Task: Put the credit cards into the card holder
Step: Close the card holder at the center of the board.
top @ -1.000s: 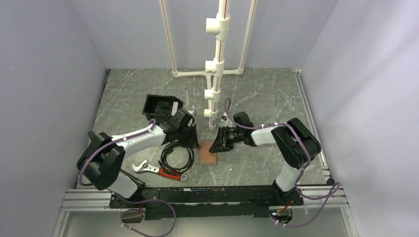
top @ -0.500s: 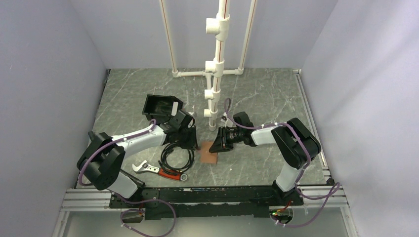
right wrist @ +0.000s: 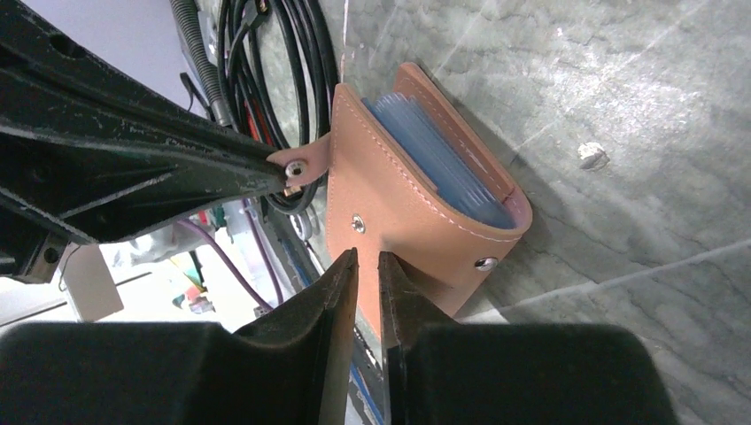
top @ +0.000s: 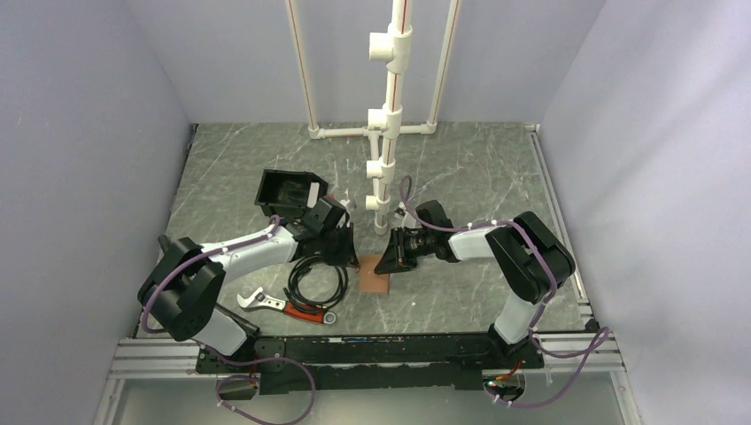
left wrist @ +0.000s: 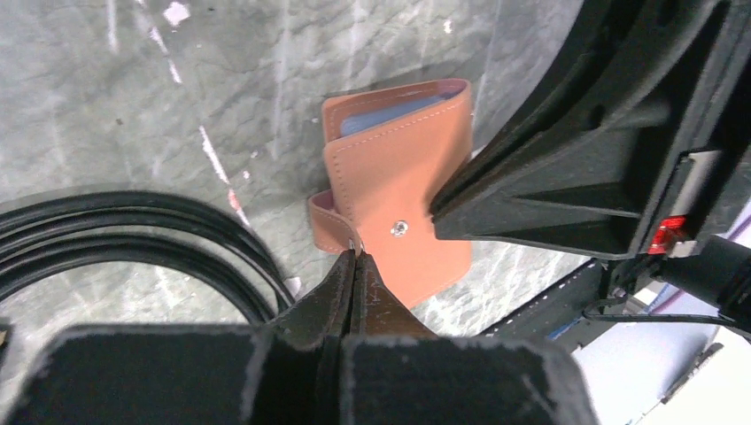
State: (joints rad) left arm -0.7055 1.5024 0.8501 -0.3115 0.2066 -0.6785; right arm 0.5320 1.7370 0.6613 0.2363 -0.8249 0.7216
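The card holder [top: 375,276], a brown leather-like wallet, lies folded on the table between my grippers. It also shows in the left wrist view [left wrist: 398,204] and the right wrist view [right wrist: 398,212]. Pale blue clear plastic sleeves show inside its open edge, and show in the left wrist view too [left wrist: 390,113]. My left gripper [top: 350,257] [left wrist: 354,255] is shut on the wallet's snap strap [right wrist: 297,168]. My right gripper [top: 387,263] [right wrist: 367,257] is almost closed, a slim gap between the fingers, tips on the wallet's cover. No loose card is in view.
A coiled black cable [top: 317,274] lies just left of the wallet under my left arm. A wrench with red handle [top: 270,303] lies near the front. A black open bin [top: 285,193] stands behind the left arm. A white pipe stand [top: 383,177] rises behind the wallet.
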